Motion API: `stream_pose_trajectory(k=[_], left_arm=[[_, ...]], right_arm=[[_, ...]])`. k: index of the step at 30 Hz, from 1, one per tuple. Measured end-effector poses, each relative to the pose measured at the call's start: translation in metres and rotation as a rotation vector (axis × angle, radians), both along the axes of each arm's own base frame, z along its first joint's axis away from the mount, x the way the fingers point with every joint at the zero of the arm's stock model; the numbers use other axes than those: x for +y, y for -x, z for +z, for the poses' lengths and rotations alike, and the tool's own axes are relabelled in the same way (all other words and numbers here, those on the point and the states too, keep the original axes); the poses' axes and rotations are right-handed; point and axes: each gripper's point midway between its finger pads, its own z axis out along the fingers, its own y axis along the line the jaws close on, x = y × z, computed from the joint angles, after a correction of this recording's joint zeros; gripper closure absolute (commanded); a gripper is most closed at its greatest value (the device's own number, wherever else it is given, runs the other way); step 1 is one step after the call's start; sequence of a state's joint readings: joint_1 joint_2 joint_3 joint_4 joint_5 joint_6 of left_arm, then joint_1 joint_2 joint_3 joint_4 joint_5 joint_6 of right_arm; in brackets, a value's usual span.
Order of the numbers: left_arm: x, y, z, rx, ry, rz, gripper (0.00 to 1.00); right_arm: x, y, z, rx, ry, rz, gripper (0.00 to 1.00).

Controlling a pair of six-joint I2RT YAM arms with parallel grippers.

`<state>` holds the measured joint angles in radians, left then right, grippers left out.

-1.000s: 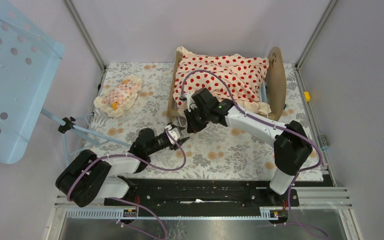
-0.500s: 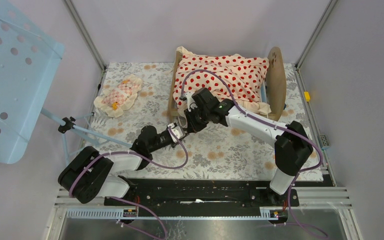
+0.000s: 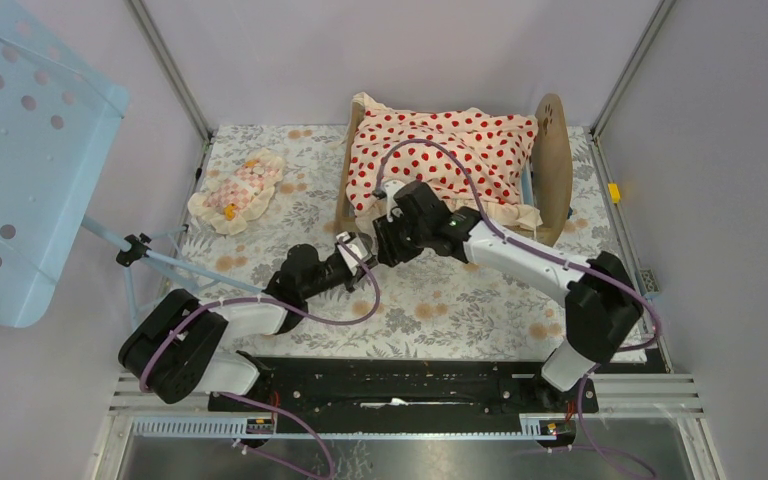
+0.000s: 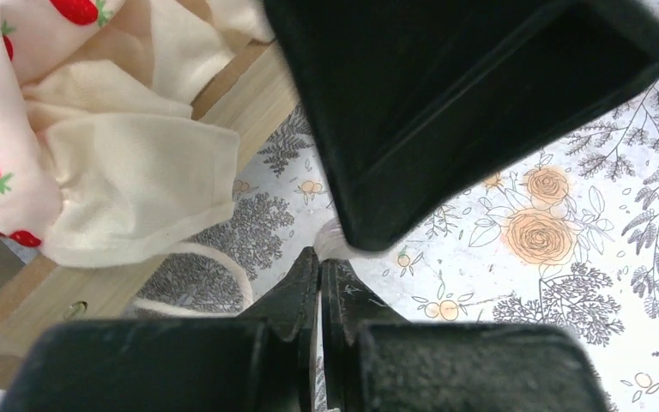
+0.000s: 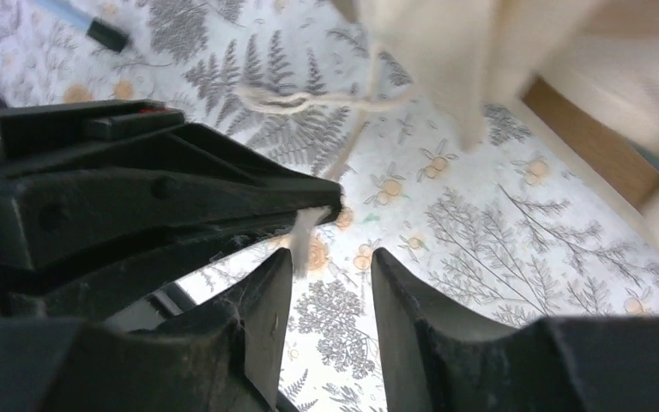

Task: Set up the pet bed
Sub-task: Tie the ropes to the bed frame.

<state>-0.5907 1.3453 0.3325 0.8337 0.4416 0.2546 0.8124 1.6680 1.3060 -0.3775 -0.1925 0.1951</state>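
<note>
Left tool [image 4: 319,266], jaws pressed together, pinches the cream cord [image 5: 309,101] of the red-dotted cream ruffled blanket [image 3: 440,150] on the light-wood pet bed [image 3: 552,165]; right tool [image 5: 330,262] half-open, empty.

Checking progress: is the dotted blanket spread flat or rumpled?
Rumpled: the blanket lies in folds over the pet bed, its ruffle hanging past the frame.
</note>
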Motion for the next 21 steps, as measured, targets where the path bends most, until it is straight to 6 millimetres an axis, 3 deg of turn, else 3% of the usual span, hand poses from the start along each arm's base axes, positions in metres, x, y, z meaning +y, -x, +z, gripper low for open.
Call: stream_pose_trajectory(k=[6, 11, 17, 21], left_arm=[[0.005, -0.002, -0.008, 0.108, 0.028, 0.075, 1.0], [0.009, -0.004, -0.007, 0.205, 0.092, 0.155, 1.0], [0.015, 0.002, -0.012, 0.329, 0.15, 0.224, 1.0], [0.016, 0.003, -0.021, 0.418, 0.13, 0.257, 1.0]], right_arm=[[-0.026, -0.012, -0.003, -0.103, -0.061, -0.217, 0.5], [-0.031, -0.027, -0.01, -0.127, -0.146, -0.403, 0.52], [-0.01, -0.044, -0.016, -0.116, -0.251, -0.459, 0.53], [0.006, -0.048, -0.032, -0.082, -0.289, -0.446, 0.51]])
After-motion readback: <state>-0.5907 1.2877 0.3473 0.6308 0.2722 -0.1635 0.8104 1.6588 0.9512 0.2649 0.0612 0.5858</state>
